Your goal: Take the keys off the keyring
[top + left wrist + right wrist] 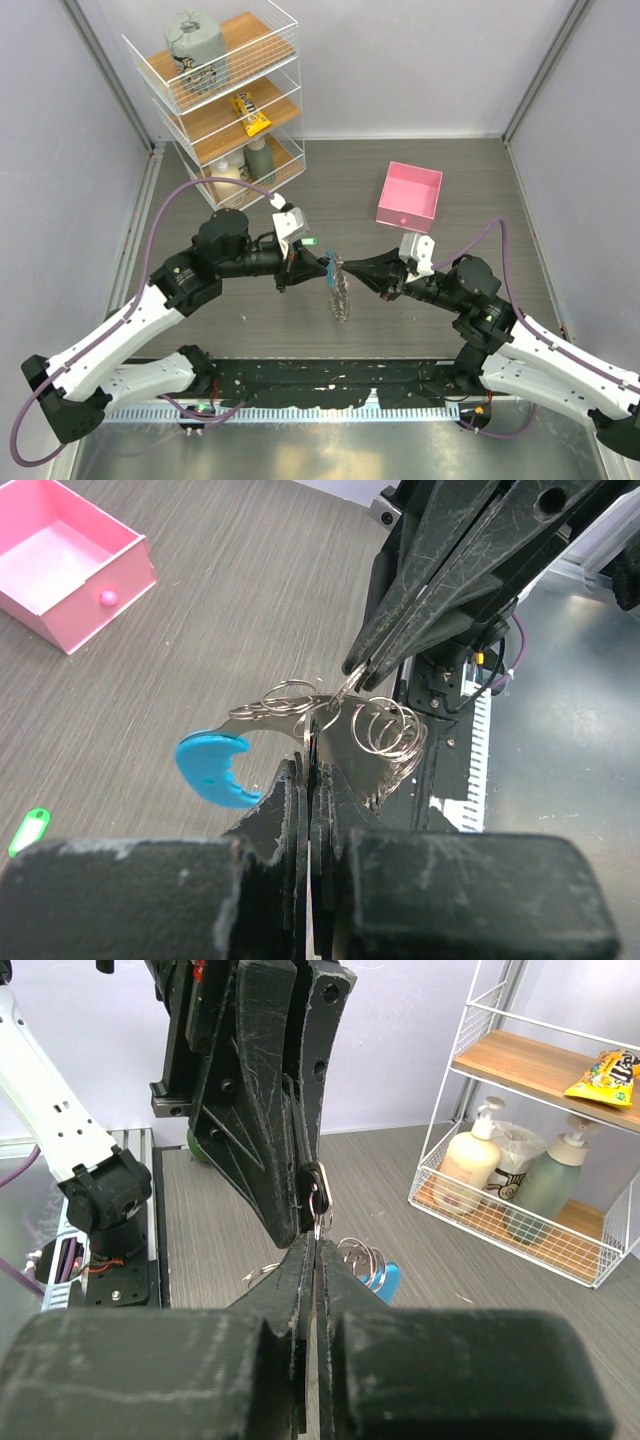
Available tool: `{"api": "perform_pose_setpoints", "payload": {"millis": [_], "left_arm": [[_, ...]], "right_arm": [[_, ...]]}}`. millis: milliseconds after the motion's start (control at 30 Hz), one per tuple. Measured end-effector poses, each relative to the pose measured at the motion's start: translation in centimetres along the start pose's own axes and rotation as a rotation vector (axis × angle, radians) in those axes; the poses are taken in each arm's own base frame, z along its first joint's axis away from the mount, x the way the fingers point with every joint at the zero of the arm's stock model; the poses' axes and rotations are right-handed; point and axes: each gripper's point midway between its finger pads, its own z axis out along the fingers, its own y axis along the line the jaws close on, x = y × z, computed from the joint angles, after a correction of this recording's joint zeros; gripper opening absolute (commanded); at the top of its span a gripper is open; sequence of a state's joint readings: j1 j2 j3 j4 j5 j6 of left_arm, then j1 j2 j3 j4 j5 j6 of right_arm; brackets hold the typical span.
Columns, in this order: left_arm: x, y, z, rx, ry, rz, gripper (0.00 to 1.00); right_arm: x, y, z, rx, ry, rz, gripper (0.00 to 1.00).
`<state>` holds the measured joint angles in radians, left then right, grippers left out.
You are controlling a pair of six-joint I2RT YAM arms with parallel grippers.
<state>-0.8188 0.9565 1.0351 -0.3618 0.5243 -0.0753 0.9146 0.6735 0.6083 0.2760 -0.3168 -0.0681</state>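
The keys hang as a silver bunch above the table between my two grippers. My left gripper is shut on a thin flat key. My right gripper is shut on a thin wire loop of the keyring, tip to tip with the left one. The keyring's blue band sticks out to the side, and silver rings hang beside it. In the right wrist view the right gripper pinches the wire just under the left fingers; the blue band shows behind.
A pink open box sits on the table at the back right and also shows in the left wrist view. A white wire rack with bottles and snacks stands at the back left. A small green tag lies on the table.
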Motion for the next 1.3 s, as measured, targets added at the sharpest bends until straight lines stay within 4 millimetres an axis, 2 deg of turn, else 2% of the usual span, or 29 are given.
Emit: {"api": "perform_pose_setpoints", "payload": {"millis": [500,1000,1300], "left_arm": [[0.8,0.8,0.6,-0.025,0.026,-0.01,0.0],[1.0,0.5,0.6,-0.017,0.035,-0.014,0.0],[1.2,0.2,0.9,0.01,0.042,-0.021,0.0]], "right_arm": [[-0.3,0.3,-0.1,-0.018,-0.008,0.0,0.05],[-0.2,0.9,-0.6,-0.041,-0.016,-0.002,0.05],[-0.3,0.6,-1.1,-0.009,-0.03,0.013,0.05]]}}
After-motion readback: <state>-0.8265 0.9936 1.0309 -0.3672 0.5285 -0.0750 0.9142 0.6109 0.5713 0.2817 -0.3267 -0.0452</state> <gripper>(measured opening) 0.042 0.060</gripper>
